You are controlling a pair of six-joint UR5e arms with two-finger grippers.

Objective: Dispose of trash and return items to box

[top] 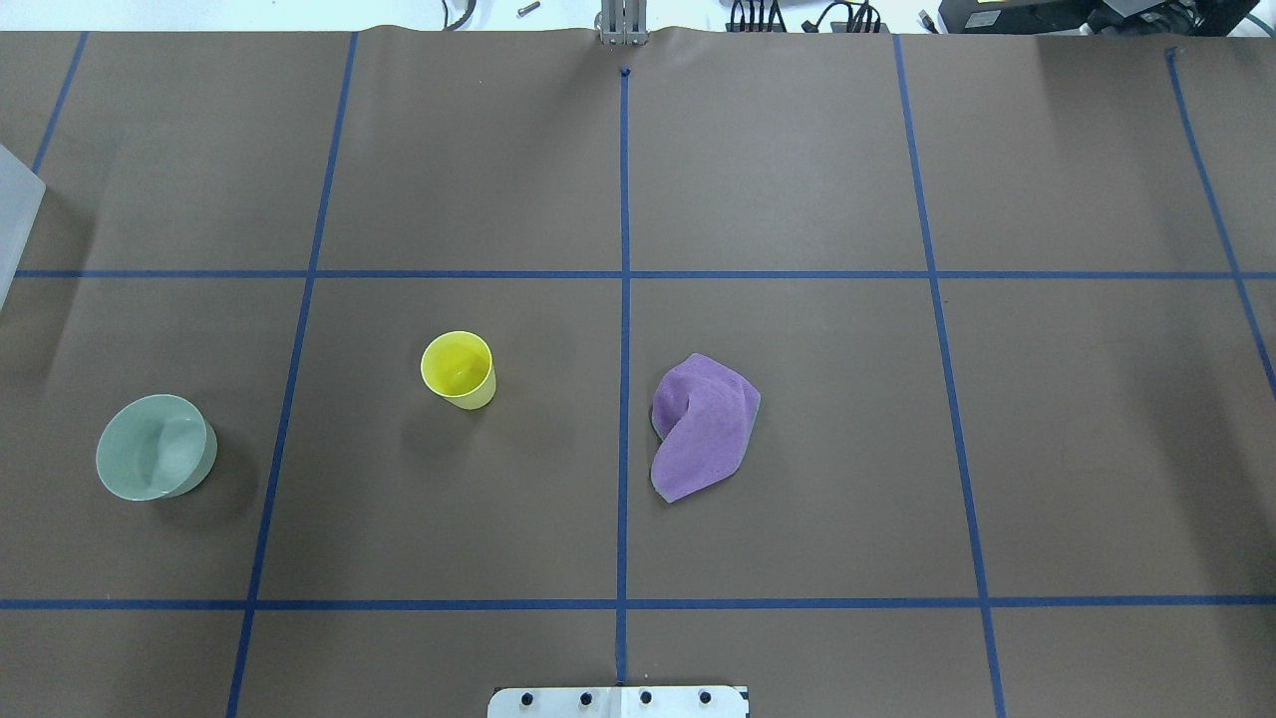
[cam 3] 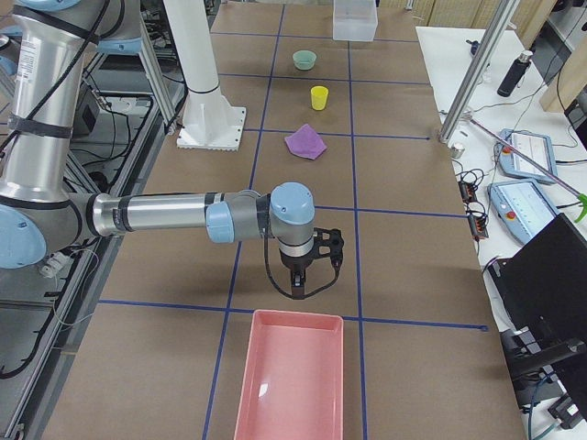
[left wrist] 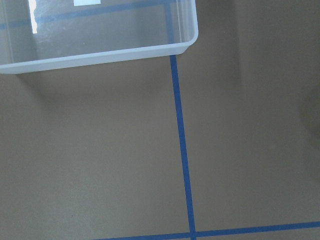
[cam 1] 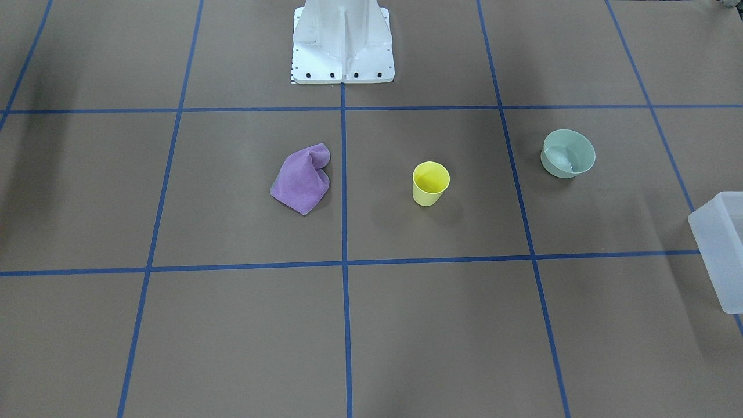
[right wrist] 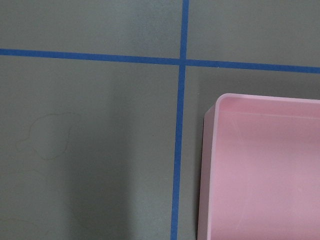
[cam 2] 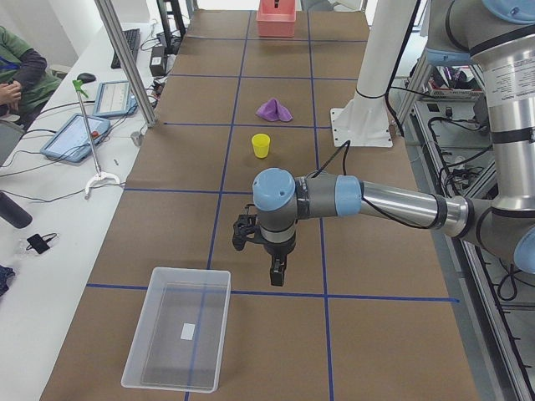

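Zero items in the box point(cam 2: 171, 359); next I steer the left gripper point(cam 2: 277, 274) to the bowl point(top: 156, 446), lower left overhead. Jaw opening, either side: I cannot tell.

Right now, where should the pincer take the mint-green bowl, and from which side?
Pinch the thin rim wall of the mint-green bowl, coming straight down from above. It stands upright and open, and looks too wide to span; nothing touches it.

Glossy mint bowl point(cam 1: 569, 153), frosted plastic box point(cam 2: 177, 339), fuzzy purple cloth point(top: 703, 425).
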